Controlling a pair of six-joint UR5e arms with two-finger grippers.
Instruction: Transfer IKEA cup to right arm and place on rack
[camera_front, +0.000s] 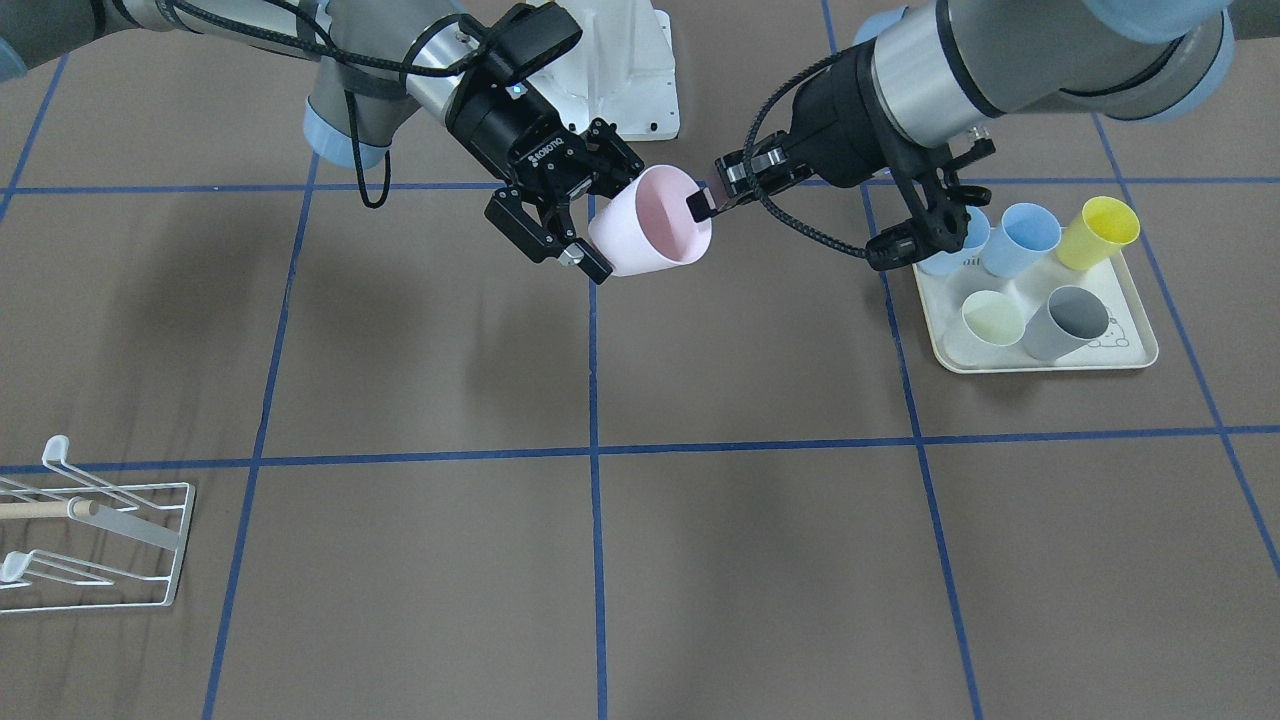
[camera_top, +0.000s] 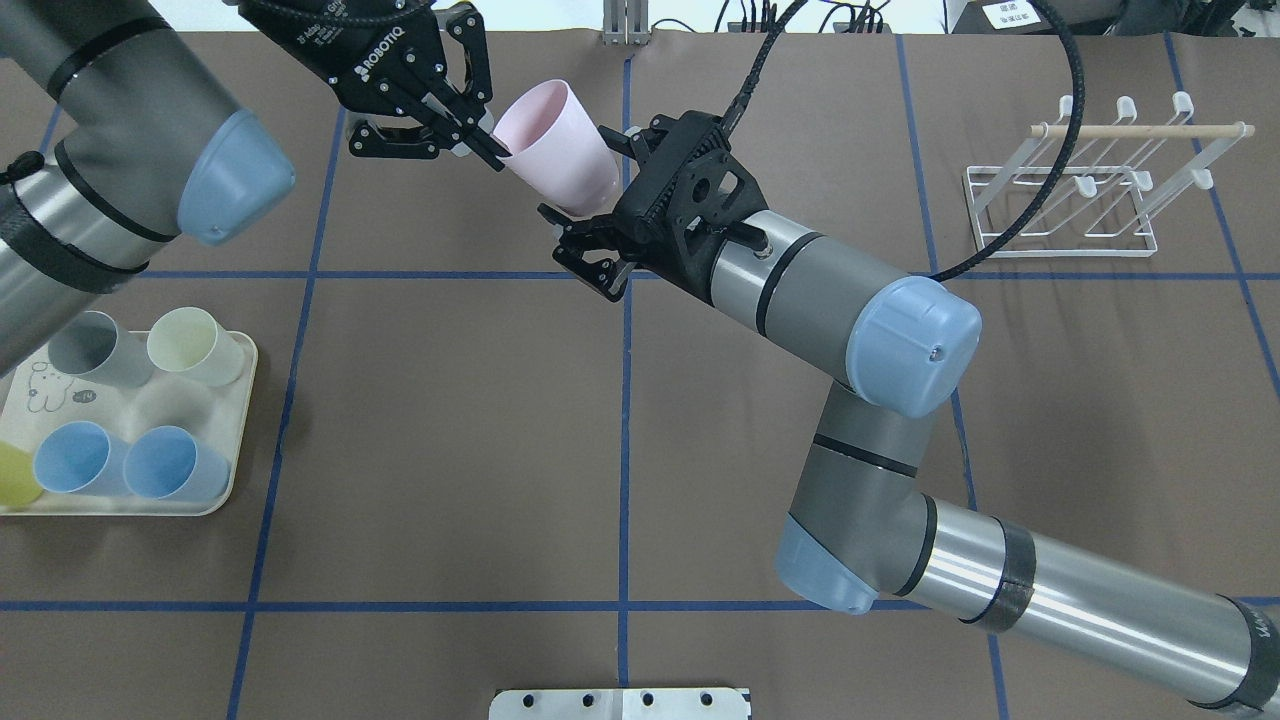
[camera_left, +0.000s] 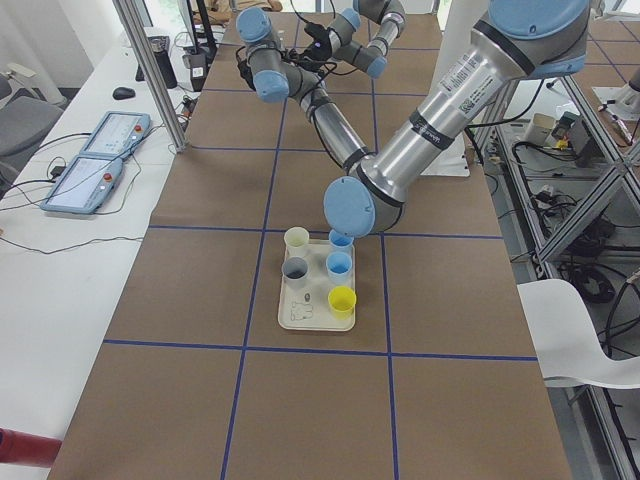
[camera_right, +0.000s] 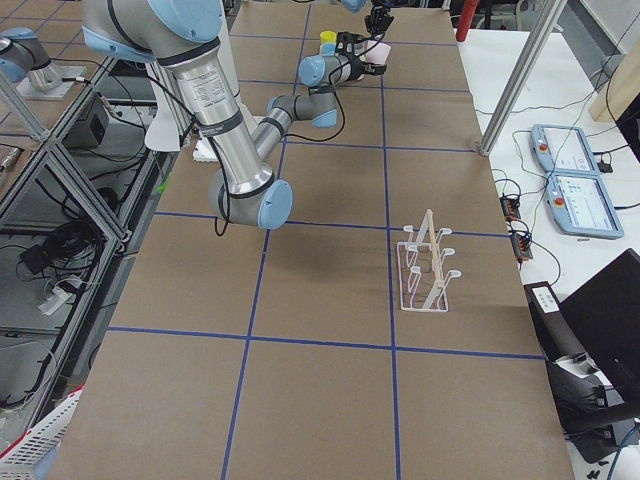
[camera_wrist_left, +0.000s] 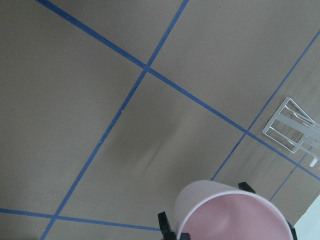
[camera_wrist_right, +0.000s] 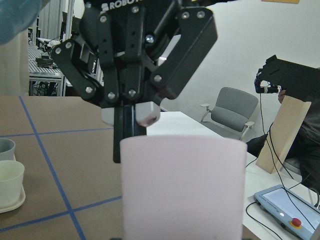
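The pink cup (camera_front: 650, 235) hangs in the air over the middle of the table, lying on its side. My left gripper (camera_front: 703, 203) comes in from the tray side and is shut on the cup's rim, with one finger inside the mouth. In the overhead view it (camera_top: 485, 145) sits at the cup's (camera_top: 555, 150) upper left. My right gripper (camera_front: 608, 215), black and lettered ROBOTIQ, is open, its two fingers straddling the cup's base end. The left wrist view looks into the cup's mouth (camera_wrist_left: 230, 215). The white wire rack (camera_top: 1090, 190) with its wooden dowel stands at the far right.
A cream tray (camera_front: 1040, 360) on my left side holds several cups: two blue, a yellow, a pale green and a grey one. The rack shows again at the lower left of the front view (camera_front: 100, 545). Blue tape lines cross the brown table.
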